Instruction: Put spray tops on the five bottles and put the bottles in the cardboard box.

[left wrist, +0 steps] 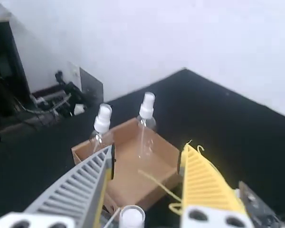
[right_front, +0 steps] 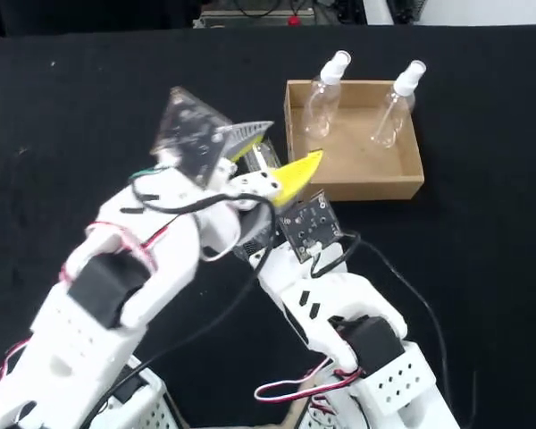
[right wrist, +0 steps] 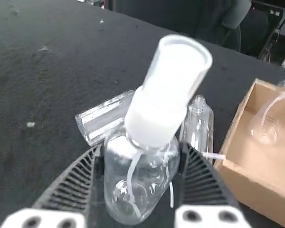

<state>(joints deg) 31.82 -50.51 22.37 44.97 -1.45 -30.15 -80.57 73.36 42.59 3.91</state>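
Our right pincer (right wrist: 141, 151) clamps the capped bottle (right wrist: 133, 190), left pincer (left wrist: 147, 149) gapes empty; we should stand it upright in the cardboard box (right_front: 366, 189).

Black table (right_front: 71, 107). Box (right_front: 357, 183) right of centre. Inside, left bottle (right_front: 322, 103) and right bottle (right_front: 391, 112), both capped, stand upright, well apart. Left arm (right_front: 116, 268) crosses above right arm (right_front: 339, 304). Left gripper (right_front: 293, 143) jaws spread, yellow finger (right_front: 295, 174) just beside box's near-left corner, grey finger (right_front: 246, 136) left of box.
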